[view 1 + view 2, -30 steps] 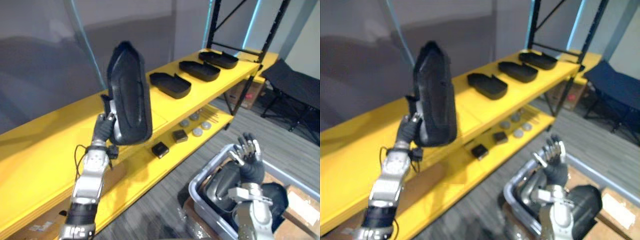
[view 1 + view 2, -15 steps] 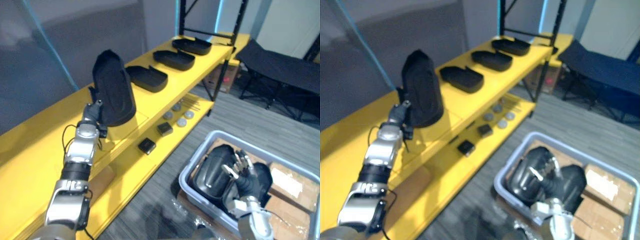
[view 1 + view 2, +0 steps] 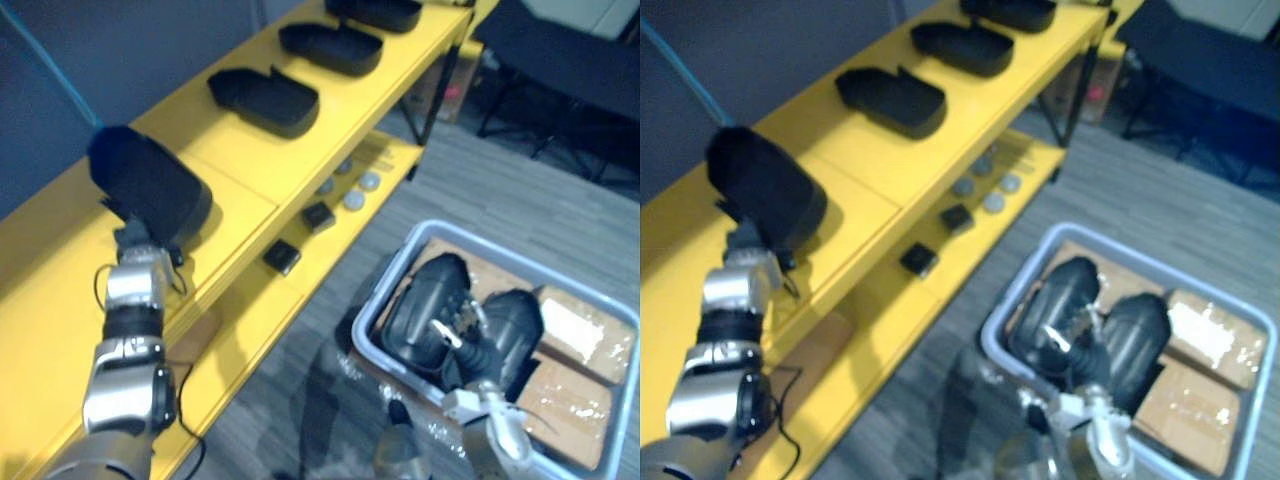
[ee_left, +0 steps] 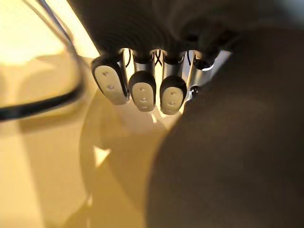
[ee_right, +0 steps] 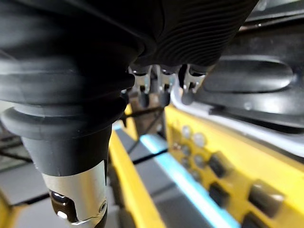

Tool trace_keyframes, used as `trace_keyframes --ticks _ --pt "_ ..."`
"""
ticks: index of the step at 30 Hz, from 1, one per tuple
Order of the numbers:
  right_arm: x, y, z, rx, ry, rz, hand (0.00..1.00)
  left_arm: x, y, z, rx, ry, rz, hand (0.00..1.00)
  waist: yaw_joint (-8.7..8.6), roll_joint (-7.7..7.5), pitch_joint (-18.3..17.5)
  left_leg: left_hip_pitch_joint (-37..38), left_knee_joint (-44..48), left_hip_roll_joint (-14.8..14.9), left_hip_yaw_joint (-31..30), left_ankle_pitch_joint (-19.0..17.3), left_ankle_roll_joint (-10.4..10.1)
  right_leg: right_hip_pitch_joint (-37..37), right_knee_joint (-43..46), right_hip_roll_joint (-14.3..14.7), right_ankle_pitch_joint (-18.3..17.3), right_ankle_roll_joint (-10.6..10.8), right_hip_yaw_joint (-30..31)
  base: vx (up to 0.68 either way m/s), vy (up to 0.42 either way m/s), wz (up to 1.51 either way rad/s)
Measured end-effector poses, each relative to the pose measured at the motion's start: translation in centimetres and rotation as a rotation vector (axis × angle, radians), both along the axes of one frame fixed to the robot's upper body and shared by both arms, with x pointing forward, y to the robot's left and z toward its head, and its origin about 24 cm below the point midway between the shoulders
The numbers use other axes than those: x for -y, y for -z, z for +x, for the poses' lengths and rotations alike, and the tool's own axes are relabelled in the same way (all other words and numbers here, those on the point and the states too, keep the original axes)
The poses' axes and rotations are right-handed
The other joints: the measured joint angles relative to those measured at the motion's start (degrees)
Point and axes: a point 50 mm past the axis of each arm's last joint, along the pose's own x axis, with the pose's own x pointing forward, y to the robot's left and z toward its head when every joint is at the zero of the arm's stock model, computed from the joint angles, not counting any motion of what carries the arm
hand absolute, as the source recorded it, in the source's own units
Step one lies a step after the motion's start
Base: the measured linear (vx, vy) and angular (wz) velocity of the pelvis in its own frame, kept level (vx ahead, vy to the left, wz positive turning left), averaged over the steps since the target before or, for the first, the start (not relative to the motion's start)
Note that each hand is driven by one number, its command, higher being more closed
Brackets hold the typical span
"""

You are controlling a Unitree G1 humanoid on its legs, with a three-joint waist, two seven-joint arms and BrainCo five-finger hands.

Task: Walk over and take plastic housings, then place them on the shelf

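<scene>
- Left hand point(image 3: 138, 245) has its fingers curled round a black plastic housing point(image 3: 150, 190) at the yellow shelf point(image 3: 300, 150).
- Right hand point(image 3: 468, 340) hangs above the grey bin point(image 3: 388, 287); I cannot tell its grip.

Grey striped carpet floor point(image 3: 520, 190), dark wall point(image 3: 120, 50), black folding cot point(image 3: 570, 60)

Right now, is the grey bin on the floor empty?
No, two black housings lie side by side inside the grey bin.
</scene>
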Motion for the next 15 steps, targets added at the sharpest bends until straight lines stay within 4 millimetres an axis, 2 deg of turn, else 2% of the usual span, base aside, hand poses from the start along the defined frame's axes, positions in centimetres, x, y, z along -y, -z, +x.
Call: trace_keyframes --ticks 1,3,4,5,6,7,8,11,15 --pt "-0.2 0.2 -0.2 -0.013 -0.005 0.003 0.00 -0.5 -0.3 -0.2 0.006 -0.026 0.008 1.00 0.04 0.10 0.1 -0.4 0.0 0.3 0.0 0.0 0.0 -0.6 0.6 0.3 0.0 0.0 0.0 0.07 0.008 0.07" --pt "0.0 0.0 0.0 -0.007 0.003 -0.009 0.00 -0.8 -0.6 -0.3 0.008 -0.047 0.001 1.00 0.04 1.46 0.8 -0.5 -0.5 1.0 -0.3 0.2 0.3 -2.4 4.3 1.2 0.0 0.0 0.0 0.03 -0.004 0.06" --pt "0.1 -0.3 0.3 0.006 0.000 -0.023 0.00 -0.6 -0.6 -0.1 -0.003 -0.048 -0.010 1.00 -0.17 3.01 1.8 -0.3 -0.8 2.0 -1.3 0.9 1.3 -6.8 12.3 2.5 -0.5 0.1 0.3 -0.07 0.001 0.09" --pt "0.1 -0.4 0.3 0.009 -0.003 -0.027 0.00 -0.6 -0.5 0.0 -0.014 -0.053 -0.016 1.00 -0.59 3.83 2.3 -0.3 -0.9 2.8 -1.6 1.3 1.4 -9.2 14.2 4.1 -4.9 0.4 1.5 -0.08 -0.010 0.16" --pt "-0.1 -0.3 0.2 0.005 -0.005 -0.012 0.00 -0.7 -0.6 0.0 -0.018 -0.061 -0.015 1.00 -0.63 3.59 2.2 -0.2 -0.9 2.7 -1.5 1.4 1.3 -8.5 8.3 5.2 -4.6 -0.8 2.4 0.01 -0.061 0.27" --pt "-0.4 -0.2 -0.1 -0.004 -0.011 0.003 0.00 -1.0 -1.0 0.0 -0.012 -0.074 -0.011 1.00 -0.90 1.24 1.5 0.1 -0.9 0.9 -1.6 1.1 0.9 -8.6 5.6 4.5 -1.6 -1.5 0.7 0.09 -0.088 0.04" --pt "-0.3 -0.6 0.3 0.015 -0.018 -0.012 0.00 -1.4 -1.0 -0.2 -0.014 -0.090 -0.008 1.00 -0.63 2.59 2.1 0.0 -1.0 1.2 -1.1 0.9 0.6 -8.4 4.2 5.0 -1.5 -1.5 1.2 0.11 -0.076 -0.05" --pt "0.3 -0.8 0.4 0.028 -0.011 -0.034 0.00 -1.4 -1.5 0.1 0.006 -0.058 -0.042 1.00 -1.28 4.58 3.2 0.0 -1.2 2.0 -0.7 1.4 0.2 -8.3 3.5 5.7 -1.5 -1.4 1.6 0.08 -0.036 -0.14" --pt "0.6 -1.0 0.2 0.049 -0.004 -0.047 0.00 -0.9 -1.3 0.9 0.000 0.046 -0.095 1.00 -1.90 4.21 3.3 2.6 -1.2 1.7 0.7 1.5 0.0 -6.3 3.6 5.9 -1.5 -1.5 2.0 0.03 -0.007 -0.14"
